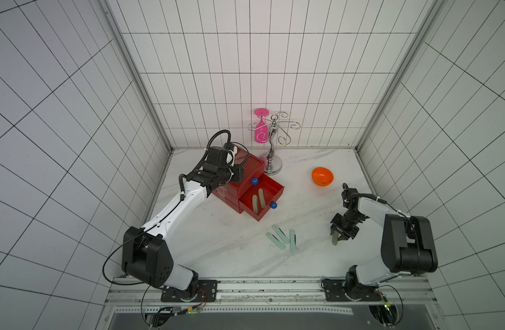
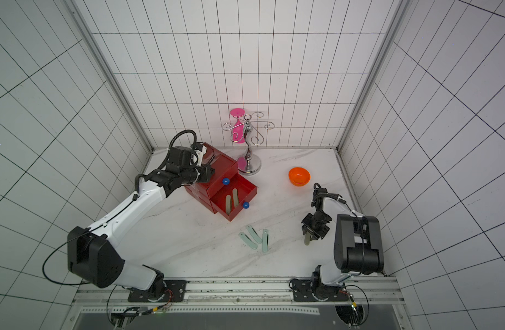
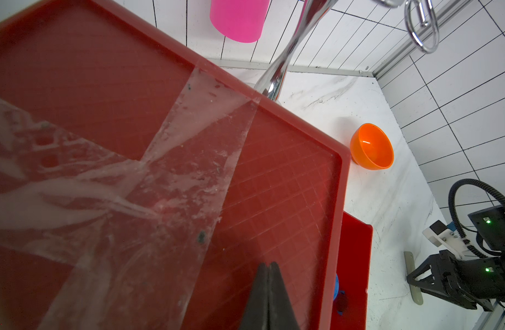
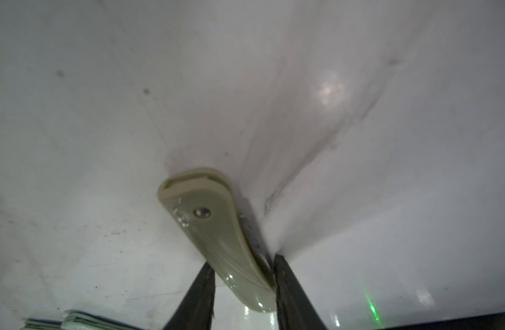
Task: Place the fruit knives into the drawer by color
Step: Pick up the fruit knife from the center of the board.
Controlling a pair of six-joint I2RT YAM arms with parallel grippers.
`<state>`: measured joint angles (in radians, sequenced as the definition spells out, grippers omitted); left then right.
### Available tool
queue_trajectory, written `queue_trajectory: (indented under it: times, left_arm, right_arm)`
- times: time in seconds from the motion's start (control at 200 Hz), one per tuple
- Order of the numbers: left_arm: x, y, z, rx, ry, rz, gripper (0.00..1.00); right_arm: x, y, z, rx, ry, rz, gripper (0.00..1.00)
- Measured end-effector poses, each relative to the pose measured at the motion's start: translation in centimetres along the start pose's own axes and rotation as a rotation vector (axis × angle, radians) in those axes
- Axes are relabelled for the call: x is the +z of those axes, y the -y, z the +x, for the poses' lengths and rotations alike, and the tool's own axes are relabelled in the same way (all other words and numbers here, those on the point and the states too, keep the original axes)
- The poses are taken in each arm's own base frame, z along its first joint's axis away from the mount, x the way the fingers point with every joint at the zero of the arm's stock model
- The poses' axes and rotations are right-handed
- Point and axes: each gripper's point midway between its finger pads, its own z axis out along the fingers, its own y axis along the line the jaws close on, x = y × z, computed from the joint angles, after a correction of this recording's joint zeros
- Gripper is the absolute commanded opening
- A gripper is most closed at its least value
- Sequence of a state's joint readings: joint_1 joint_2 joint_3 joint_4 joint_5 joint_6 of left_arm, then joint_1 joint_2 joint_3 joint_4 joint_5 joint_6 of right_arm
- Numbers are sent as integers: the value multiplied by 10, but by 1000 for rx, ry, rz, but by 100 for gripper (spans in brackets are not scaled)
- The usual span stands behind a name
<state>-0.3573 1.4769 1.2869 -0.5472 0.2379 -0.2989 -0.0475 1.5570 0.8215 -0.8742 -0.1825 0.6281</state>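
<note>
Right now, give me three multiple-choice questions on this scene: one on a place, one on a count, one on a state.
1. The three mint green flat fruit knives lie: A in the orange bowl; B on the white marble table; C in a drawer.
2. Grey-olive knives in the pulled-out drawer of the red plastic chest: A none; B one; C two.
3. The left arm's black fingers are: A shut together; B wide open; C gripping a knife.
Answers: B, they lie on bare tabletop; C, two strips show inside; A, no gap shows between them.
</note>
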Motion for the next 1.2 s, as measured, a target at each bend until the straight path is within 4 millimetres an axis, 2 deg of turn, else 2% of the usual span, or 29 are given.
queue_trajectory:
  times: [0.475,1.05,1.199]
  left_arm:
    - [0,0,0,-1,0,0,0]
    - [0,0,0,0,0,2,0]
    - [0,0,0,-1,-1,2,0]
  right_arm:
    - [3,-19,10,-283,49,124,39]
    - [0,-14,2,-258,65,147,41]
    - [0,-14,-1,-254,66,153,38]
